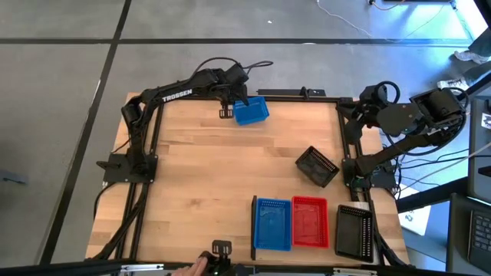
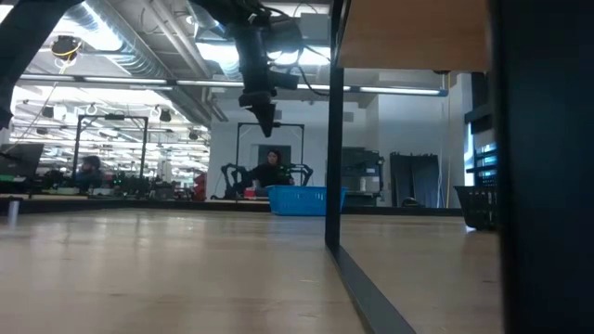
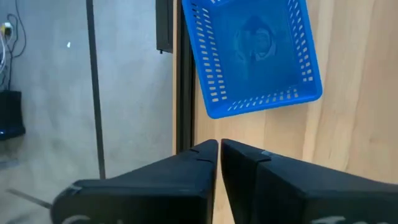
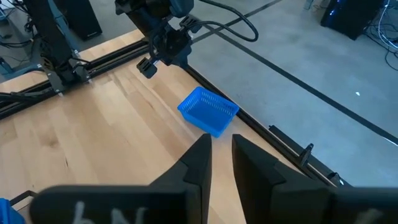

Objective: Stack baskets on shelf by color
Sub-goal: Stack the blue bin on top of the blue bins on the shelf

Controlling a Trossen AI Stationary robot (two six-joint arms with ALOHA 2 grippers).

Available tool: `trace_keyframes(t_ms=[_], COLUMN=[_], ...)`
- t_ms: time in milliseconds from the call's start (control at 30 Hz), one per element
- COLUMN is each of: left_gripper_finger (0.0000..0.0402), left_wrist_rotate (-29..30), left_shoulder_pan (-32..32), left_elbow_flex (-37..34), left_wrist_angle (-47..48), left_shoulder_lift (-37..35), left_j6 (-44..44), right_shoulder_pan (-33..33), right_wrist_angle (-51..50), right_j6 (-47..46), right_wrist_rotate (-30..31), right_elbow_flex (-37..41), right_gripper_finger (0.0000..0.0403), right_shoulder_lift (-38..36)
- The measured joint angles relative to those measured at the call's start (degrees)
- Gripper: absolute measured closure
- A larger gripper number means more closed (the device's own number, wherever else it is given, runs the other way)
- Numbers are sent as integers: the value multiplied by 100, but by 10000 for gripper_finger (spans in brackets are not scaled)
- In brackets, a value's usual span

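A blue basket rests upright on its base at the table's far edge. My left gripper hangs above the table just left of it, pointing down, fingers shut, holding nothing. A black basket lies askew right of the table's middle. On the shelf, right of its black bar, stand a blue basket, a red basket and a black basket. My right gripper waits folded back at the table's far right corner, fingers a little apart.
Black frame rails run along the far edge close behind the blue basket. A person's hand shows at the near edge. Bare wood covers the table's left and middle. In the low view a dark upright post stands near the camera.
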State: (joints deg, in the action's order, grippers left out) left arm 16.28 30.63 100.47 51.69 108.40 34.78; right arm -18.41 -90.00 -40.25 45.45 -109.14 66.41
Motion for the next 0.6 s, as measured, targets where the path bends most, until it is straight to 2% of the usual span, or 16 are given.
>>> trace_keyframes(t_ms=[167, 333, 400, 533, 600], left_gripper_finger=[361, 346, 346, 345, 345], left_wrist_rotate=[-2, -266, -789, -2770, -3341], left_shoulder_pan=[24, 141, 202, 377, 446], left_elbow_flex=[0, 0, 0, 0, 0], left_wrist_angle=[-6, -6, -6, -11, -72], left_shoulder_lift=[2, 2, 2, 2, 2], left_j6=[-148, -181, -381, -599, -595], right_shoulder_pan=[0, 0, 0, 0, 0], right_wrist_angle=[0, 0, -1, 0, 0], right_j6=[-7, -14, -17, -20, -25], right_wrist_rotate=[0, -1, 0, 0, 0], right_elbow_flex=[0, 0, 0, 0, 0], right_gripper_finger=[341, 341, 341, 341, 341], right_shoulder_lift=[0, 0, 0, 0, 0])
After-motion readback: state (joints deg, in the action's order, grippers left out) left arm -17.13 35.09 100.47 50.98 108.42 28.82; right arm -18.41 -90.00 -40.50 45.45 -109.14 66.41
